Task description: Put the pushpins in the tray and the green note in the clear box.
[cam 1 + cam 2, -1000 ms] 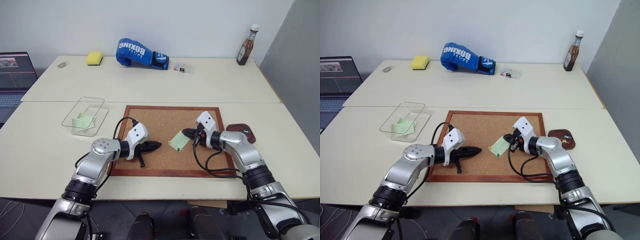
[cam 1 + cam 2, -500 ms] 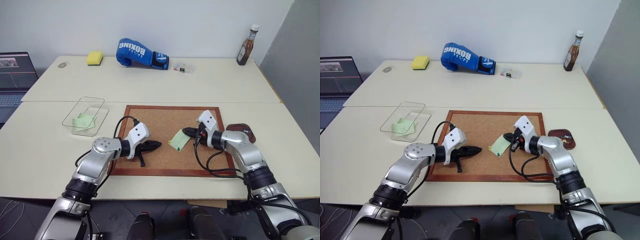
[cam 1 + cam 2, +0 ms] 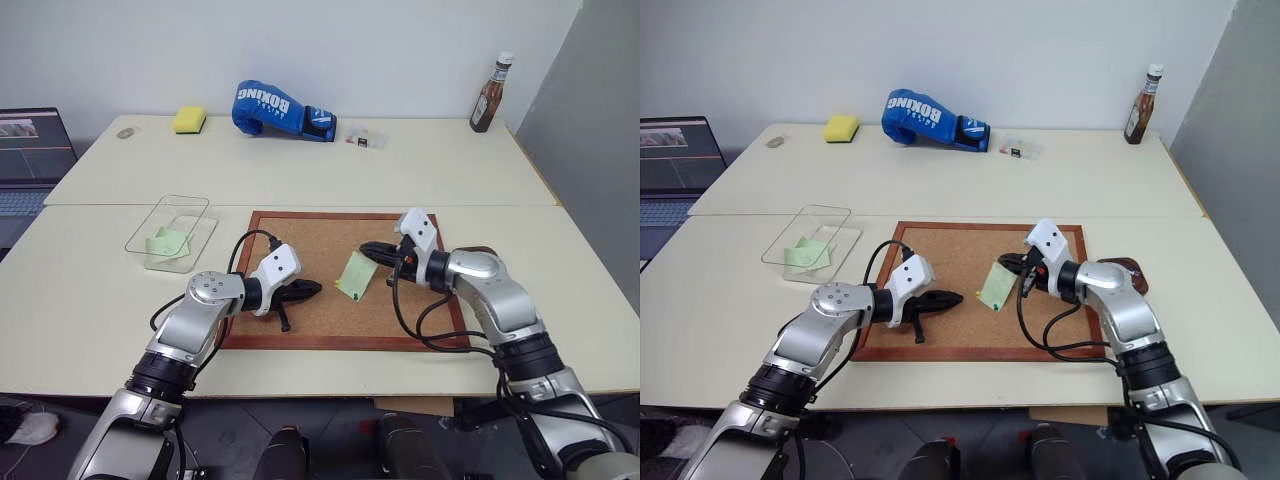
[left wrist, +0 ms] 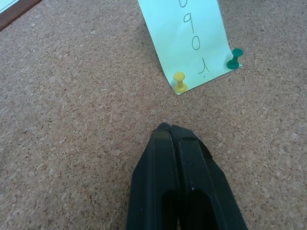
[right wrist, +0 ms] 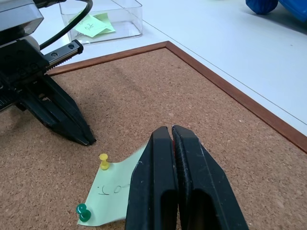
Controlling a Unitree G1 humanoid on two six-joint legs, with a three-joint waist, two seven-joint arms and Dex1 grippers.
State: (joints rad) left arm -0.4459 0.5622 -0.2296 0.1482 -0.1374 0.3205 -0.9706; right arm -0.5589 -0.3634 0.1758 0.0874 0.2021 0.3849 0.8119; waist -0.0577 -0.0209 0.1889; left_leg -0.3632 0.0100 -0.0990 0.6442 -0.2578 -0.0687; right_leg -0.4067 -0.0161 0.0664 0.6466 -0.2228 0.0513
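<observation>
While both hands stay shut, the green note [image 4: 192, 40] curls up, pinned by two pushpins [image 4: 180, 82].

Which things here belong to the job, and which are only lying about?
Job: pale green paper note on the corkboard, its yellow pushpin and green pushpin, clear plastic box, reddish-brown tray.

Lying about: blue boxing glove, yellow sponge, brown sauce bottle, laptop.
</observation>
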